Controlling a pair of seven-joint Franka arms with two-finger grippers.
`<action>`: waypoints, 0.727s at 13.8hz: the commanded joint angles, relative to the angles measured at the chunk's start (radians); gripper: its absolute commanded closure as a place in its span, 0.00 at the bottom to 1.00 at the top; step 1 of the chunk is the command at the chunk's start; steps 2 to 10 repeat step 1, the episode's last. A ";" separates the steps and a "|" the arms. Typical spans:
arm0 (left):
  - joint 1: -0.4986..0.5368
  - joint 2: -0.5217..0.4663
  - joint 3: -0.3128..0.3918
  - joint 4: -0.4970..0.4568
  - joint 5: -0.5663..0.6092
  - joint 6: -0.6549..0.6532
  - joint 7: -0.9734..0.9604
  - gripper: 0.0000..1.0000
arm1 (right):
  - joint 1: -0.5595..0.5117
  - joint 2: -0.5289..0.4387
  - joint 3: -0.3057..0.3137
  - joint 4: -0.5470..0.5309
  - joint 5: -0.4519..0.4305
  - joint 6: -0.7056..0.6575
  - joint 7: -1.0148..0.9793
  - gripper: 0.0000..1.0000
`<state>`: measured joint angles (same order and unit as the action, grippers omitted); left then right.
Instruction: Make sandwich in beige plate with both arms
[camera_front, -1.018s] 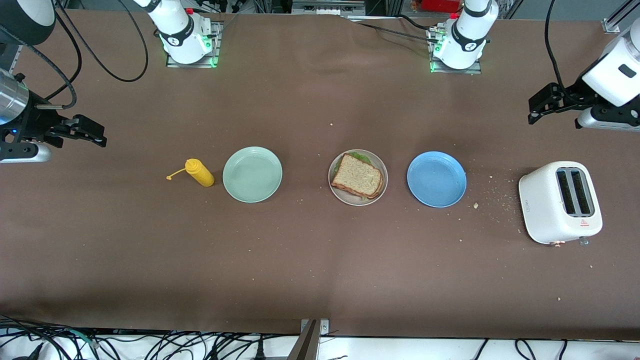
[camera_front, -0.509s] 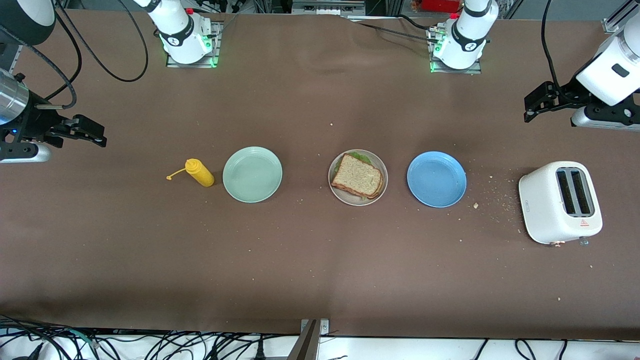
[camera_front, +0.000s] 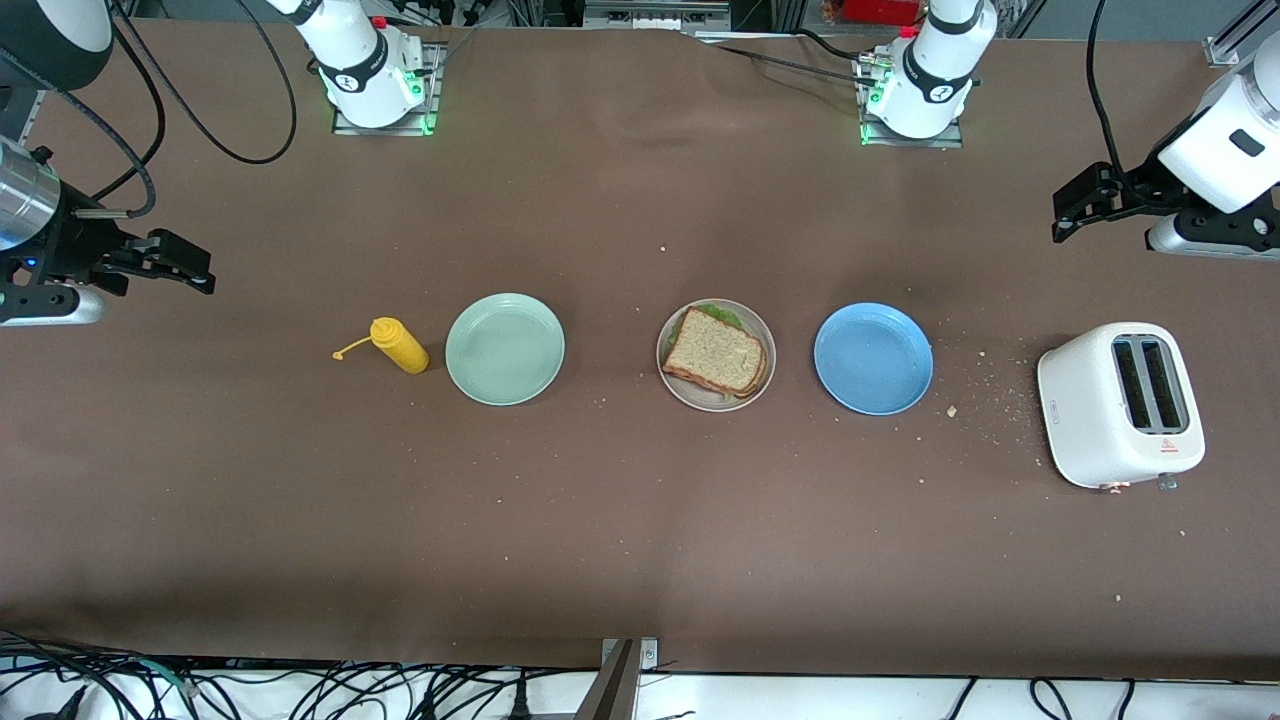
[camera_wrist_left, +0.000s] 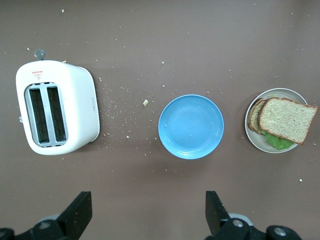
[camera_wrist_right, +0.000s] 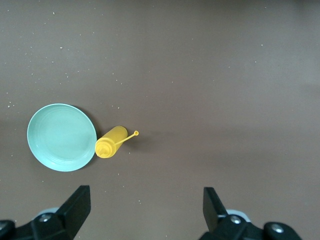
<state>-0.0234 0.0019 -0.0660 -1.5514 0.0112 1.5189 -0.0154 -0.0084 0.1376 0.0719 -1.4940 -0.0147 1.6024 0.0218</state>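
The left gripper (camera_front: 1068, 212) is wide open and holds nothing, up over the worktop (camera_front: 640, 520) at the left arm's end. The right gripper (camera_front: 185, 270) is wide open too, over the right arm's end. The sandwich (camera_front: 716, 354) sits on the beige plate (camera_front: 690, 395), between the green plate (camera_front: 505, 349) and the blue plate (camera_front: 873, 359).

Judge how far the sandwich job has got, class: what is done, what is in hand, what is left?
Done: the sandwich sits assembled on the beige plate, lettuce showing under the top slice. In hand: nothing; the left gripper and right gripper hang open near the table's ends. Left: seemingly nothing.
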 joint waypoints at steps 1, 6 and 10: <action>0.005 -0.017 -0.001 -0.010 -0.008 -0.009 -0.008 0.00 | 0.005 -0.004 0.002 -0.006 -0.013 0.004 0.015 0.00; 0.005 -0.017 -0.001 -0.010 -0.008 -0.009 -0.008 0.00 | 0.005 -0.004 0.002 -0.006 -0.013 0.004 0.015 0.00; 0.005 -0.017 -0.001 -0.010 -0.008 -0.009 -0.008 0.00 | 0.005 -0.004 0.002 -0.006 -0.013 0.004 0.015 0.00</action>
